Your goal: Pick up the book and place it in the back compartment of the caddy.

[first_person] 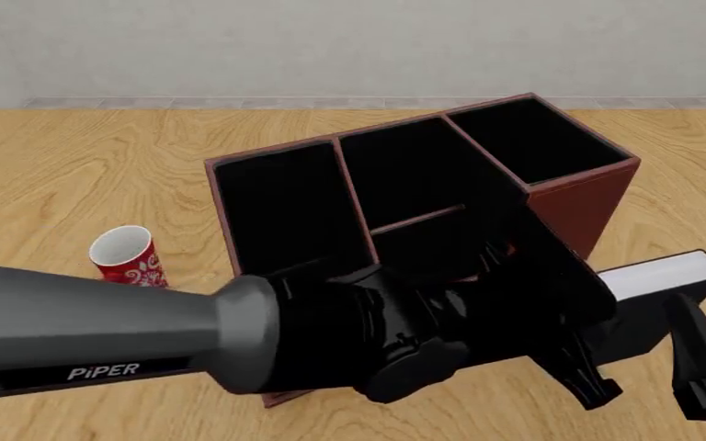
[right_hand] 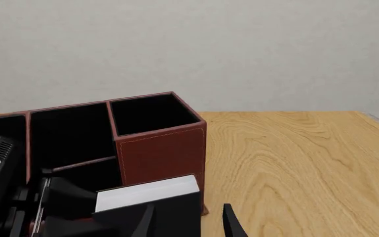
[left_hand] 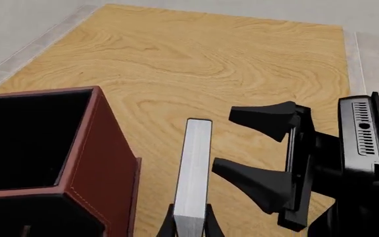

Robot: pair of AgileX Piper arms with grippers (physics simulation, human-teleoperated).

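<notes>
**Book clamped in left tool, right tool standing open beside it**

Book (left_hand: 193, 168) is hanging above the worktop (first_person: 59, 165), just right of the caddy (first_person: 586, 197) at its near right corner and outside every cell. It is lying roughly level, white page block facing up and forward, black covers on either side.

Handling, judged: rigid hardcover, thick for its size, moderate weight. Boards are not going to flex under a pinch. Covers are looking smooth, so some slip is possible if the grip is light. Not fragile. Best hold is cover to cover across the thickness, near one end, leaving the other end free to go into a cell first. The present hold is doing that.

Left tool (left_hand: 191, 228): clenched on the book. In the left wrist view, one black finger is pressing each cover at the book's near end. The left arm is crossing in front of the caddy in the front view and hiding its near wall.

Right tool (left_hand: 222, 140): released, fingers spread wide, holding nothing. Its tips are pointing at one cover, very close. Whether the nearer tip is touching the cover, I cannot tell.

Front compartment (first_person: 427, 241): the small dark cell on the near side of the short cross divider, left of the book, partly masked by the left arm.
</notes>
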